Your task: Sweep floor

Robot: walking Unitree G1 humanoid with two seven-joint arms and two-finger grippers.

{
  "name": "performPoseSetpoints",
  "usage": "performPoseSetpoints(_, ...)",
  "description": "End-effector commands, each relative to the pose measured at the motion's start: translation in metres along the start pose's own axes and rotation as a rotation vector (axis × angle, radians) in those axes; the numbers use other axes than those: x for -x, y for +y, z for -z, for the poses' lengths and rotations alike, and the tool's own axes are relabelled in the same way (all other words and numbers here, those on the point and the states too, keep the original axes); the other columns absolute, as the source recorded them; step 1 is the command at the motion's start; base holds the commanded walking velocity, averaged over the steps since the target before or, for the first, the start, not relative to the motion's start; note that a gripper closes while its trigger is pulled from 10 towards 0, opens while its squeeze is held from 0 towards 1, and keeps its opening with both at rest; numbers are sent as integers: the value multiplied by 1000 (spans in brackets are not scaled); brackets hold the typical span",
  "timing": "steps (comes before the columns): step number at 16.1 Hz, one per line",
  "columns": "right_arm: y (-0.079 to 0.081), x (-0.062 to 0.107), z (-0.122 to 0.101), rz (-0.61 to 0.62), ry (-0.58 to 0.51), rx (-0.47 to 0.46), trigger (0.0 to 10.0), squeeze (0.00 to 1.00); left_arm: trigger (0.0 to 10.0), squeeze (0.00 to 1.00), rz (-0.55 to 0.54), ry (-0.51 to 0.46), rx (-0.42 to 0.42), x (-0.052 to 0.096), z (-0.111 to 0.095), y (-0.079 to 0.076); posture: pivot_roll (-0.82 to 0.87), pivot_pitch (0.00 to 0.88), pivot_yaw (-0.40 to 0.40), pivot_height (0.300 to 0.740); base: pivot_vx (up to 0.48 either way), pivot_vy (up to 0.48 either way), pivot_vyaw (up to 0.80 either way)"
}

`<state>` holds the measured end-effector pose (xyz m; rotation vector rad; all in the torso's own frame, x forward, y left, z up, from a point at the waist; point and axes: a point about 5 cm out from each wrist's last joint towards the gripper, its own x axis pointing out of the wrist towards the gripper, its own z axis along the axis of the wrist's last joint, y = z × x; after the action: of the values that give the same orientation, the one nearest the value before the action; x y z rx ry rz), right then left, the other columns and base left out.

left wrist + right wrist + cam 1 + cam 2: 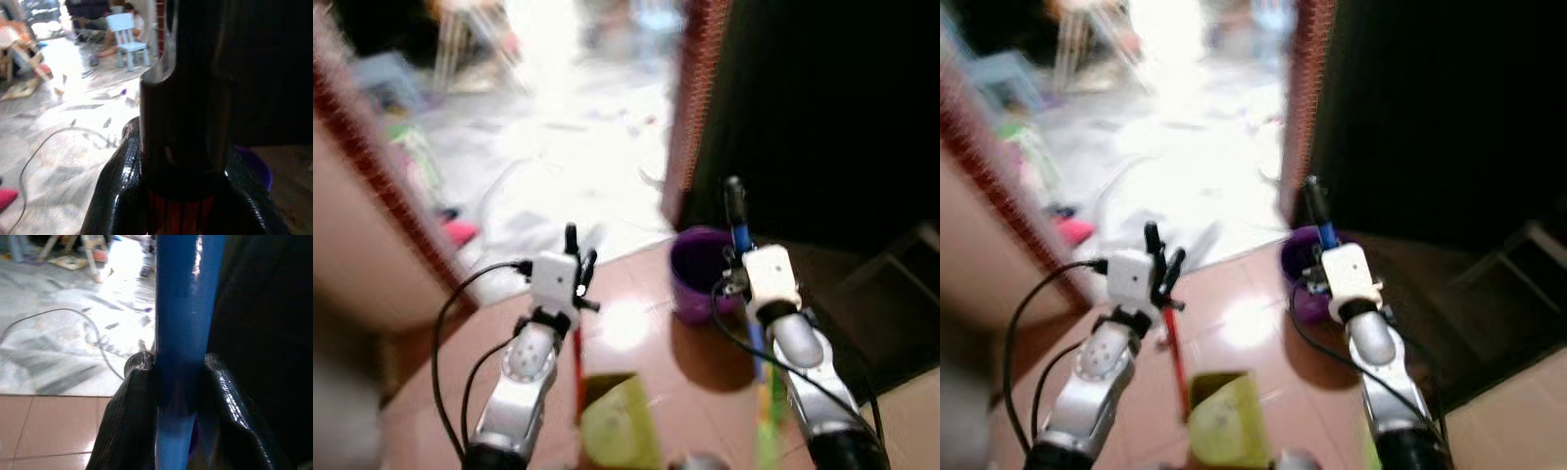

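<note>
Two long handles are being held upright over a tiled floor, with a doorway ahead.

A blue broom handle (183, 333) is being clamped by the right gripper (736, 245); a red-and-black dustpan handle (183, 147) is being gripped by the left gripper (578, 257), with the yellow-green dustpan (619, 423) below. A purple bucket (700, 269) is standing just ahead. A cable (73, 328) and a pale blue chair (128, 34) are being shown on the marble floor (578, 166) beyond. No writing is readable.

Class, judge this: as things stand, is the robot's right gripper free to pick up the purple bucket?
Probably not: the right gripper is shut on the blue broom handle, so though the purple bucket stands close by, it has no free fingers.
</note>
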<state>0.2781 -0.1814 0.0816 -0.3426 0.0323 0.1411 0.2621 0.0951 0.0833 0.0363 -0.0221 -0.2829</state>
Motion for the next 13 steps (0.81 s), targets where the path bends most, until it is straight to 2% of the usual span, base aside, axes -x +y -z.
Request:
performPoseSetpoints(1,-3,-1,-4,9,-16,13,10000,0,10000,0,9,-59,-22,-4,-13,-2,-140,0,51,740,0,0,0)
performPoseSetpoints(4,-3,-2,-3,5,-13,44,10000,0,10000,0,6,-65,-17,-4,-14,-2,-137,0,48,740,0,0,0)
performPoseSetpoints(7,-7,-3,-6,12,-27,156,10000,0,10000,0,2,-68,-16,-3,-14,-3,-136,0,44,740,0,0,0)
performPoseSetpoints(8,-7,-3,-6,14,-31,152,10000,0,10000,0,1,-64,-16,-3,-13,-3,-136,0,44,740,0,0,0)
performPoseSetpoints(13,7,-8,-13,-56,-78,-15,10000,0,10000,0,1,-32,-17,8,-8,-2,-114,0,59,740,0,0,0)
